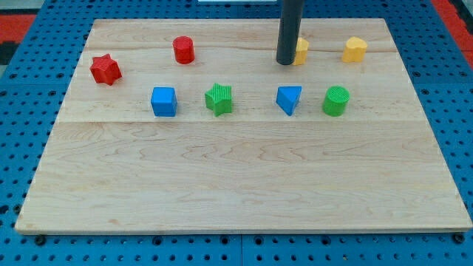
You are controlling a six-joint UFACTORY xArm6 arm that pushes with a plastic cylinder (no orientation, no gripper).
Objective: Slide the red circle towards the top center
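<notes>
The red circle (183,49), a short cylinder, stands on the wooden board (244,177) near the view's top, left of centre. My tip (286,63) rests on the board at the top centre, well to the right of the red circle. It stands right beside a yellow block (301,50) that it partly hides, so I cannot make out that block's shape.
A red star (106,69) lies at the upper left. A yellow block (355,49) sits at the upper right. A row holds a blue cube (163,101), a green star-like block (219,99), a blue triangle (289,99) and a green cylinder (335,101).
</notes>
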